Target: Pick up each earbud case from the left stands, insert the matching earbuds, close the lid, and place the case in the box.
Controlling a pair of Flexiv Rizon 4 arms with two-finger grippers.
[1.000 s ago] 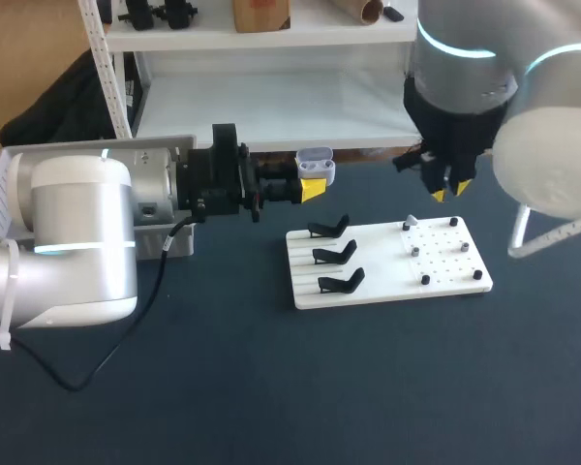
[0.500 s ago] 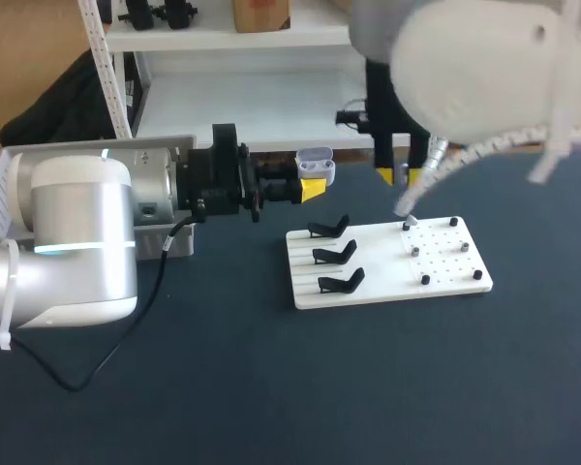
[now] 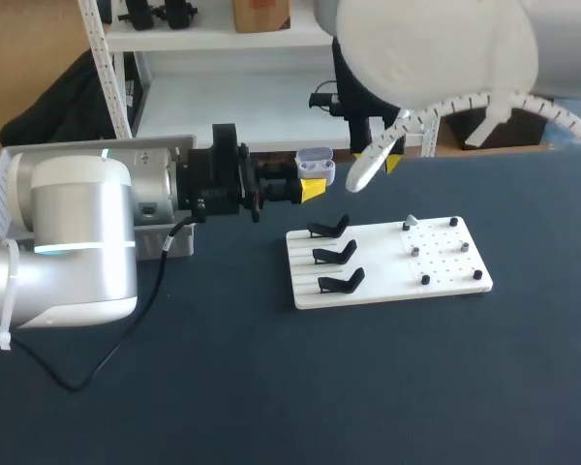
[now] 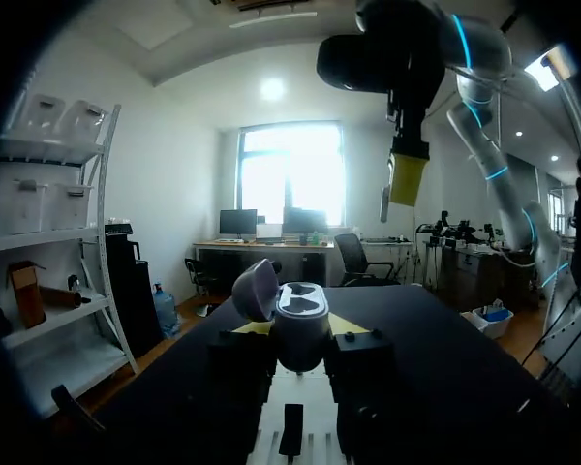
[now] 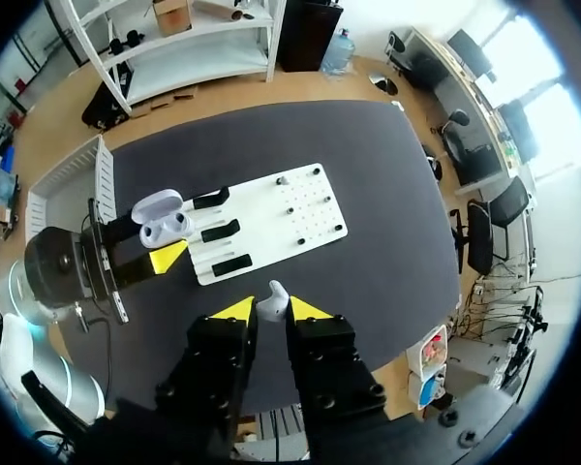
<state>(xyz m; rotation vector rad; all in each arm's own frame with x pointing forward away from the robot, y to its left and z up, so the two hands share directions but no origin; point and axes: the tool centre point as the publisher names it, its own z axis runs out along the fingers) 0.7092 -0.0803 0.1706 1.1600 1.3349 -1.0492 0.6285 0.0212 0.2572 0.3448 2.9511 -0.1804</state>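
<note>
Left gripper [image 3: 310,187]: clamps the open case [image 3: 316,161] near the table's [image 3: 271,387] back edge.
Right gripper [image 5: 269,308]: pinches a white earbud [image 5: 274,296], high above the table.
Stands [image 3: 334,254]: three, on board's [image 3: 447,263] left edge.

Right pincer [image 5: 271,310] with earbud [image 5: 275,293] swung off the board [image 3: 387,268], toward the case [image 3: 316,158]

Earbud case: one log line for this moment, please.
left pincer: shut on earbud case, lid open | right pincer: shut on white earbud | stands: all three empty
</note>
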